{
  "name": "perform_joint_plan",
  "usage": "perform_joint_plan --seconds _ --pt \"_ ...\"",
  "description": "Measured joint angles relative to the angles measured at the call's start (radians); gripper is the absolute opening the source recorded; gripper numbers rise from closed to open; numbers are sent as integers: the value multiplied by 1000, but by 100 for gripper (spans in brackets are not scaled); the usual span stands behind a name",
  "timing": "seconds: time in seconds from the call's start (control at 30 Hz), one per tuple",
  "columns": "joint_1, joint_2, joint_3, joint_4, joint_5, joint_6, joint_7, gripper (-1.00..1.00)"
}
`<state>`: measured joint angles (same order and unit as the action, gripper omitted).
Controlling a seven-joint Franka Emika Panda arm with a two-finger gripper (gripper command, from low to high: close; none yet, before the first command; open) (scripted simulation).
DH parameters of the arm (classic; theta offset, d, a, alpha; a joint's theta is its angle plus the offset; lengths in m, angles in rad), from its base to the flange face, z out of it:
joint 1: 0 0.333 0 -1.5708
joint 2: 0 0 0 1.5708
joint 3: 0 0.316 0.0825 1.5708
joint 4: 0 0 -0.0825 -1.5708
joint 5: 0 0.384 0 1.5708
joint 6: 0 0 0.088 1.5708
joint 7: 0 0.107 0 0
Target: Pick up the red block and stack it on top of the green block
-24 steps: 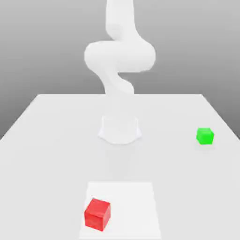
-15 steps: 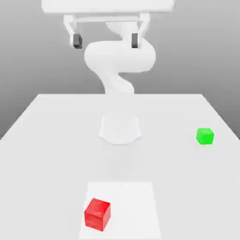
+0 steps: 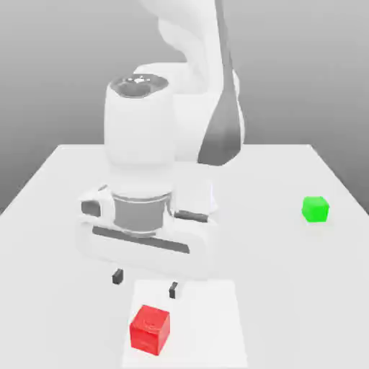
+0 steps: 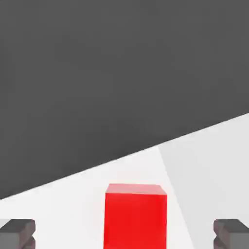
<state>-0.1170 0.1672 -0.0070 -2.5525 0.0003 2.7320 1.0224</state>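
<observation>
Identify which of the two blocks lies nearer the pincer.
The red block: it sits just below the open pincer, between its fingers in the hand view. The green block lies far off at the exterior view's right.

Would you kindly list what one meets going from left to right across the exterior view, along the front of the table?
Left dark fingertip, red block, right dark fingertip, then, well off to the right and farther back, green block.

Red block (image 4: 135, 216) cut off by hand view's edge — fingertips (image 4: 17, 232) too; arm's base hidden behind hand.
</observation>
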Motion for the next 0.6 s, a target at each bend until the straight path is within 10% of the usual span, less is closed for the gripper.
perform_joint_plan --seconds 0.13,0.17,0.6 --pt "-2 145 1 16 6 117 0 0" --pt "-2 171 2 20 6 139 -1 -100" --pt "6 -12 21 -11 15 -10 -6 -100"
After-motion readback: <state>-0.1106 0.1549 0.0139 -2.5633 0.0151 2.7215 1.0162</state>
